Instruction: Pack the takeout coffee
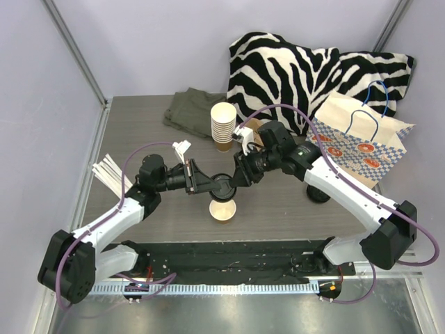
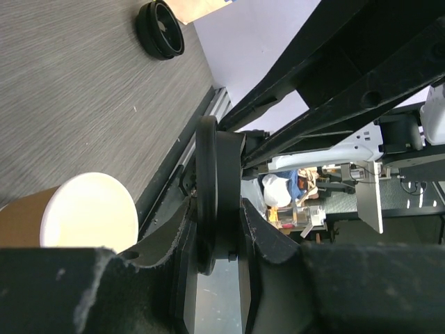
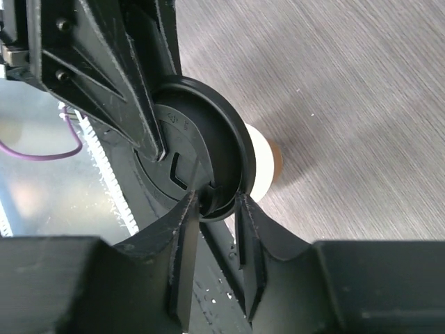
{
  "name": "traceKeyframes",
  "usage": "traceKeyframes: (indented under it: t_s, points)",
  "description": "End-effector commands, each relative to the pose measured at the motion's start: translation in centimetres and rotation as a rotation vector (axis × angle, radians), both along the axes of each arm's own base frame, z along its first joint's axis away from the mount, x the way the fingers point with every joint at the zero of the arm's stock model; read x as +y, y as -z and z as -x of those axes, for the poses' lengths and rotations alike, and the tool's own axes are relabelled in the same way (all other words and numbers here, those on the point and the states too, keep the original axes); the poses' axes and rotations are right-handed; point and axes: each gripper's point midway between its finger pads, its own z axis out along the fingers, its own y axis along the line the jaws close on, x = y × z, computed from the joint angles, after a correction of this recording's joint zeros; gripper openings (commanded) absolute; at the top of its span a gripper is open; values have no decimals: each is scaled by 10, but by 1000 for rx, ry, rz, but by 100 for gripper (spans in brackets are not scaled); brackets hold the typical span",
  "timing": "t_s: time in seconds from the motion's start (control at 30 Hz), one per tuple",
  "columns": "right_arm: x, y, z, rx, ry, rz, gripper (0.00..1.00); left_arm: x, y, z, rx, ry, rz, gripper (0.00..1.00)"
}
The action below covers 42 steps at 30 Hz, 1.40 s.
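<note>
Left gripper (image 1: 211, 183) is clamped on the black lid (image 1: 224, 185), no doubt about that one. The left wrist cam has the lid edge-on, wedged between both fingers (image 2: 163, 243), and you'd never get that from the overhead. That cam also catches a second black lid (image 2: 160, 29) lying flat on the table well beyond the fingertips. The paper cup (image 1: 222, 209) stands upright just on the near side of the jaws, mouth open, with the lid up off it. The overhead is the only view that makes this clear. The right gripper (image 1: 236, 177) meets the same lid from the other side. Its wrist cam shows the lid's face, with the fingers (image 3: 182, 236) straddling the lower rim at a narrow gap and the cup peeking out behind. I honestly can't tell if they're pinching it or just around it. Beyond both jaws there's the stack of cups (image 1: 223, 125), and well off to the right the paper bag (image 1: 361, 142).
</note>
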Motion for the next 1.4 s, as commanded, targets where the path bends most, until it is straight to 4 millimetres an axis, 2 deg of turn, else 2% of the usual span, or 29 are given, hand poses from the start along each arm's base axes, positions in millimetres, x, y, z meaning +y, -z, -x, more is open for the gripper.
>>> traceKeyframes:
  t_s: [0.0,0.13,0.23,0.27,0.37,0.4,0.47,0.5,0.57,0.6,0.67,0.7,0.83,0.9,0.93,0.97,1.03,1.07,1.13,1.17,1.23,1.27,1.3,1.33,1.37]
  points:
    - [7,-10,-11,-71,14,-9,31,-3,-11,-4,-47,-6,35,0]
    - [11,-9,-13,-65,16,-8,23,-3,-10,-3,-42,-6,35,0]
    - [12,-11,-14,-64,18,-13,11,-3,-9,-2,-40,-6,34,0]
    - [13,-11,-14,-63,14,-14,4,-3,-10,-2,-43,-6,36,0]
    - [13,-15,-16,-72,21,-18,1,-2,-4,-4,-8,-23,24,0]
    - [12,-15,-17,-76,28,-14,1,-2,-4,-4,5,-27,27,5]
    - [10,-16,-18,-84,33,-10,1,-1,-2,-3,24,-29,15,21]
    - [8,-14,-16,-84,31,0,1,0,-6,-3,16,-28,15,38]
    - [5,-13,-15,-93,33,7,1,4,-3,1,30,-26,-6,54]
    - [3,-9,-13,-88,30,21,1,7,-5,1,26,-34,-8,66]
    - [0,-8,-12,-91,30,28,1,14,-1,4,41,-40,-33,75]
    - [-1,-6,-12,-96,24,34,1,17,0,5,35,-42,-42,85]
    - [-3,-1,-8,-97,-16,58,1,35,4,13,51,-71,-84,92]
    - [-3,1,-1,-84,-58,70,1,53,1,3,24,-131,-91,94]
    - [-3,2,1,-94,-86,80,1,64,2,2,39,-166,-98,95]
    - [-1,6,7,-93,-113,92,1,86,3,-13,53,-259,-98,95]
    - [0,12,17,-96,-161,125,1,104,2,-18,95,-312,-83,96]
    - [6,17,25,-99,-198,149,1,122,-3,-28,111,-390,-66,100]
    - [7,23,32,-98,-229,184,1,132,-3,-32,154,-434,-70,100]
    - [7,23,32,-109,-240,193,1,137,-8,-35,152,-451,-71,100]
    - [5,37,33,-78,-262,247,1,140,-4,-37,169,-468,-89,100]
    - [8,36,31,-82,-282,257,1,141,-3,-38,177,-474,-94,100]
    - [5,52,37,-4,-319,309,1,142,-2,-39,190,-474,-92,100]
    - [5,56,38,22,-336,332,1,142,-1,-40,199,-475,-91,100]
    - [8,51,35,22,-344,336,1,142,0,-40,202,-475,-90,100]
